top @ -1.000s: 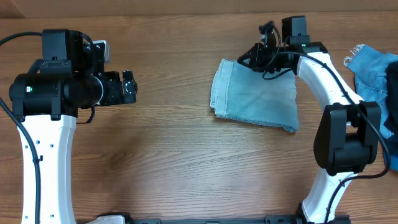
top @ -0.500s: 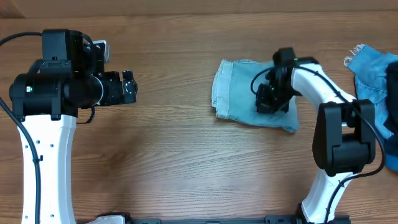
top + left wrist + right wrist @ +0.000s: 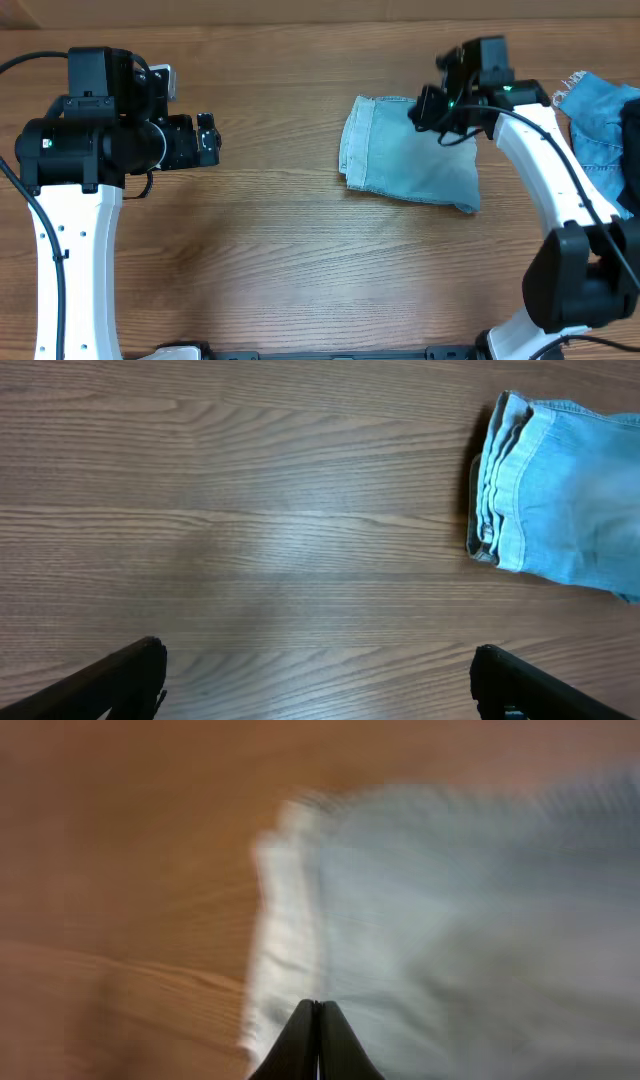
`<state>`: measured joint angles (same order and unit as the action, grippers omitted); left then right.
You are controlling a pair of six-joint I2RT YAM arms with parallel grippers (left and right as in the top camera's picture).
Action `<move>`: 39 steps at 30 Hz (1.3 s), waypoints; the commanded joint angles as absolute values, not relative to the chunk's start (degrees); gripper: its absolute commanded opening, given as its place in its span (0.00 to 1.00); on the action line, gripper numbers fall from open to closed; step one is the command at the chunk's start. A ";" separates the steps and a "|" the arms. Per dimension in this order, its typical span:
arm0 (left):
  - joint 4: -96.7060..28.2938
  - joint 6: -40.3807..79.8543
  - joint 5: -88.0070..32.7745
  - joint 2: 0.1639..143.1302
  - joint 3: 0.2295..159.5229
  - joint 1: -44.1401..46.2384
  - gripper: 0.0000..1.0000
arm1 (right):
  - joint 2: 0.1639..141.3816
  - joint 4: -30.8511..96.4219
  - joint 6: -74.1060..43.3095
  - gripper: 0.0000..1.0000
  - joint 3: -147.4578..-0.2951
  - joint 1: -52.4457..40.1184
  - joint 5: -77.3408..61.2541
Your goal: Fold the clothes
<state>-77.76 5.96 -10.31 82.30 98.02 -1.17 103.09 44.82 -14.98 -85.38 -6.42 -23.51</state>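
Recorded left gripper spread wide over the table, well apart from the folded jeans' layered left edge, right gripper pinched shut above their far edge

folded jeans blurred, darker denim cropped at edge

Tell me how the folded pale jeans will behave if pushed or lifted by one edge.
Likely floppy: the folded pale jeans lie limp and flat, so a lifted edge would sag open. Their stacked layers look loose; a push may shear them. On the smooth table they should slide, not roll.
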 commanded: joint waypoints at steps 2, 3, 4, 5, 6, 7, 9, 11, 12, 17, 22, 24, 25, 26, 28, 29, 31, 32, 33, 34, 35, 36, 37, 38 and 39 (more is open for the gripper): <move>-77.54 5.30 -10.07 82.39 98.08 -1.37 1.00 | 105.58 37.60 -15.62 0.04 -85.47 -9.28 -26.57; -77.54 5.30 -10.07 82.39 98.08 -1.37 1.00 | 106.80 35.05 -16.88 0.04 -85.47 -9.98 -26.11; -77.54 5.30 -10.07 82.39 98.08 -1.37 1.00 | 108.47 32.23 -18.28 0.04 -85.47 -10.76 -24.91; -77.54 5.30 -10.09 82.39 98.08 -1.37 1.00 | 109.73 30.35 -18.74 0.04 -85.47 -11.31 -24.25; -77.54 5.30 -10.09 82.39 98.08 -1.37 1.00 | 111.09 28.51 -19.46 0.04 -85.47 -11.75 -23.57; -77.54 5.30 -10.09 82.39 98.08 -1.37 1.00 | 113.16 26.46 -20.05 0.04 -85.47 -12.27 -22.83; -77.54 5.30 -10.07 82.39 98.08 -1.37 1.00 | 117.12 23.07 -20.27 0.04 -85.47 -12.95 -22.31; -77.54 5.30 -10.09 82.39 98.08 -1.37 1.00 | 120.86 21.12 -20.38 0.04 -85.47 -13.21 -21.80; -77.56 5.30 -10.09 82.39 98.08 -1.37 1.00 | 122.48 20.75 -21.34 0.04 -85.47 -13.21 -20.49; -77.54 5.30 -10.09 82.39 98.08 -1.37 1.00 | 123.79 20.40 -20.93 0.16 -85.93 -12.67 -20.38; -77.54 5.30 -10.09 82.39 98.08 -1.37 1.00 | 117.40 26.09 -16.47 0.35 -92.18 -12.67 -28.21; -77.54 5.30 -10.09 82.39 98.08 -1.37 1.00 | 113.21 29.91 -16.27 0.43 -94.54 -12.64 -28.14; -77.54 5.30 -10.07 82.39 98.08 -1.37 1.00 | 111.20 32.05 -16.27 0.49 -95.35 -12.56 -28.12; -77.54 5.30 -10.07 82.39 98.08 -1.37 1.00 | 108.62 34.85 -16.27 0.53 -96.14 -12.25 -27.79; -77.54 5.30 -10.09 82.39 98.08 -1.37 1.00 | 102.96 41.85 -16.29 0.61 -96.84 -10.52 -26.61; -77.54 5.30 -10.09 82.39 98.08 -1.37 1.00 | 101.12 44.62 -16.29 0.63 -96.84 -9.47 -26.41; -77.54 5.30 -10.07 82.39 98.08 -1.37 1.00 | 96.66 53.63 -16.29 0.64 -96.84 -5.02 -24.99; -77.54 5.30 -10.07 82.39 98.08 -1.37 1.00 | 95.68 56.27 -16.29 0.65 -96.84 -3.16 -23.81; -77.54 5.30 -10.09 82.39 98.08 -1.37 1.00 | 95.00 58.52 -16.29 0.66 -96.84 -1.50 -22.41; -77.54 5.30 -10.09 82.39 98.08 -1.37 1.00 | 94.45 61.89 -16.32 0.69 -96.84 1.08 -20.49; -77.54 5.30 -10.09 82.39 98.08 -1.37 1.00 | 94.41 65.73 -16.27 0.72 -96.82 4.14 -19.49; -77.54 5.30 -10.09 82.39 98.08 -1.37 1.00 | 94.59 67.94 -16.27 0.73 -96.44 6.20 -19.11; -77.30 5.32 -10.11 82.39 98.08 -1.37 1.00 | 94.63 69.21 -16.25 0.79 -94.87 8.93 -18.63; -76.20 5.32 -10.13 82.39 98.08 -1.37 1.00 | 94.63 69.12 -16.23 0.84 -93.36 10.35 -17.85; -75.42 5.37 -10.15 82.39 98.08 -1.37 1.00 | 94.74 69.10 -16.25 0.89 -92.03 11.31 -16.86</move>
<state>-77.03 5.96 -10.31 82.30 97.97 -1.17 94.98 68.99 -16.47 -95.18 9.08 -19.84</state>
